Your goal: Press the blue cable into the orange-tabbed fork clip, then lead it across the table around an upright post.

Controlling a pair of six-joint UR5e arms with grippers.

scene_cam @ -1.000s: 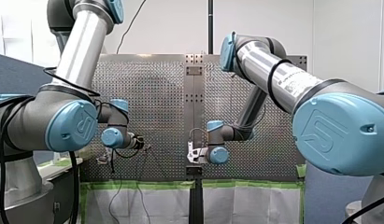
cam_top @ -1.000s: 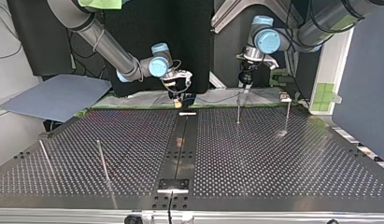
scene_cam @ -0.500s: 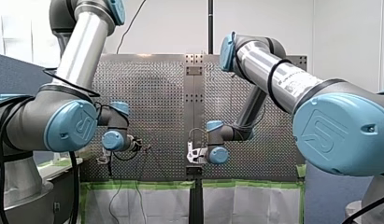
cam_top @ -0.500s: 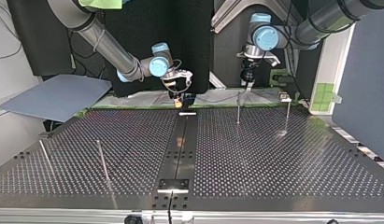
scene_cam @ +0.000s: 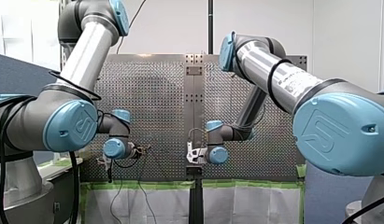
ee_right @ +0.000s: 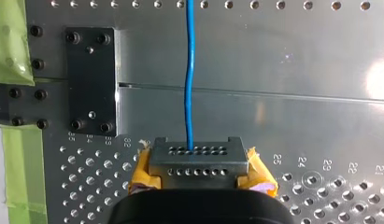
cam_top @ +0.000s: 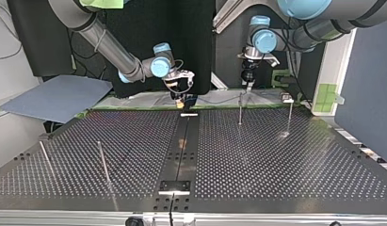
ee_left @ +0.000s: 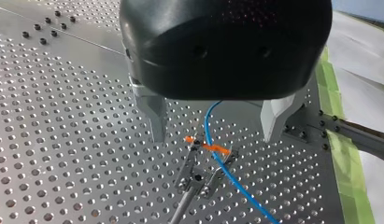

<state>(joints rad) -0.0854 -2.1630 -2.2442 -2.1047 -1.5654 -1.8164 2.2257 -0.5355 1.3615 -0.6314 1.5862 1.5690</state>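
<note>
Two steps; looks like the tail of the first. Seeing thin blue cable (ee_left: 236, 179) laid in the steel fork clip (ee_left: 201, 172), across its orange tabs. Hovering just over clip w/ L gripper (ee_left: 215, 137), metal fingers spread wide, nothing held. Holding cable's grey connector block w/ R gripper (ee_right: 196, 161), yellow pads at its sides, away from clip. Next, prob.: leading it round slim post (cam_top: 102, 162) far across from clip, kept taut.

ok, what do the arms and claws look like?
Both arms: silver tubes, grey joints, light-blue caps with an embossed logo; black cables wrap my left arm and my right arm. Left claw: rounded black housing, two tapered bare-metal fingers. Right claw: black body, grey perforated block held at the tip, yellow pads.
</note>
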